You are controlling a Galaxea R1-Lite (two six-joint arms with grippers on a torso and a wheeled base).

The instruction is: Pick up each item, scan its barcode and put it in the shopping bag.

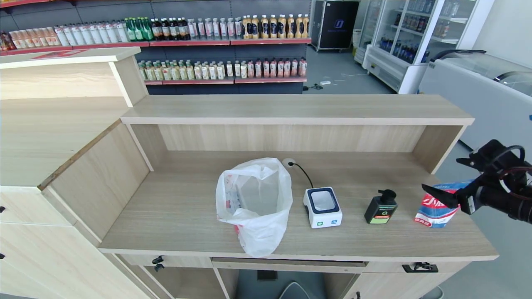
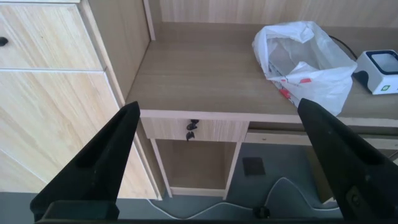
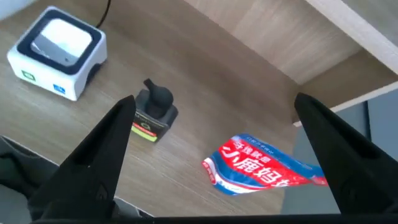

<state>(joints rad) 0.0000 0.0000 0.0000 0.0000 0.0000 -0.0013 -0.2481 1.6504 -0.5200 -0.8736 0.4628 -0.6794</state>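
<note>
Setting: shop checkout with a wooden surface (image 1: pixel 174 216) under a raised back ledge; drink shelves (image 1: pixel 187 41) behind.
Shopping bag (image 1: pixel 254 203): white plastic, standing left of centre on the surface, mouth open upward.
Scanner (image 1: pixel 322 207): white box with its window facing up, just right of the bag, cable running to the back.
Pump bottle (image 1: pixel 380 207): dark, upright, between the scanner and the pouch, apart from both.
Pouch (image 1: pixel 434 211): red, blue and white, lying flat with the printed face up at the right end of the surface. Its long axis slants from the front edge toward the right rear. Barcode not seen.
Right tool (image 3: pixel 214 99): spread wide and empty, hanging above the pouch and touching nothing.
Left tool (image 2: pixel 217 106): spread wide and empty, raised in front of the surface's left end, well apart from the goods.
Step in hand (judged): taking the pouch with the right tool.
Handling note: close across the pouch's short axis, near one end. A soft pack will sag, so grip firmly and leave both flat faces free to turn to the scanner window.
</note>
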